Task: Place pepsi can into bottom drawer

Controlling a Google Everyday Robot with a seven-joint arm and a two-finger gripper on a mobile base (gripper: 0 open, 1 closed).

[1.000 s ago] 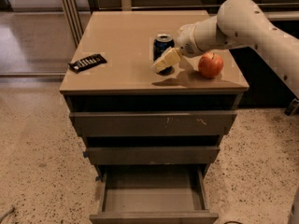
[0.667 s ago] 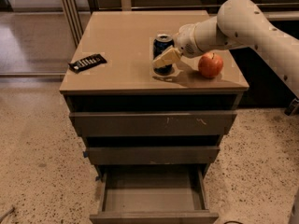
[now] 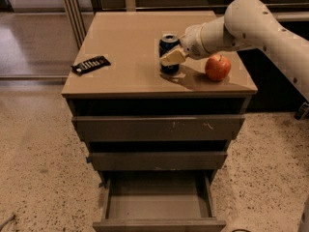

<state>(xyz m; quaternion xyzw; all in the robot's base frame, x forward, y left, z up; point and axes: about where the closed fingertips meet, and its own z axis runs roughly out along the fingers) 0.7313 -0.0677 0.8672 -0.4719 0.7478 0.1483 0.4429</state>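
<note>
The pepsi can (image 3: 168,43), dark blue with a silver top, stands upright at the right middle of the cabinet top. My gripper (image 3: 172,58) reaches in from the right and is closing around the can. One cream finger (image 3: 173,57) lies across the can's front; the other is hidden behind it. The can's base sits at or just above the surface. The bottom drawer (image 3: 159,224) is pulled out and empty, directly below the front of the cabinet. The two drawers above it are pushed in.
A red apple (image 3: 217,67) sits on the top just right of the can, under my arm. A black flat object (image 3: 90,64) lies at the left front edge. The cabinet stands on a speckled floor, with dark furniture behind.
The can and gripper sit at about the same height as a second ago. The apple, the black object and the drawers have not moved.
</note>
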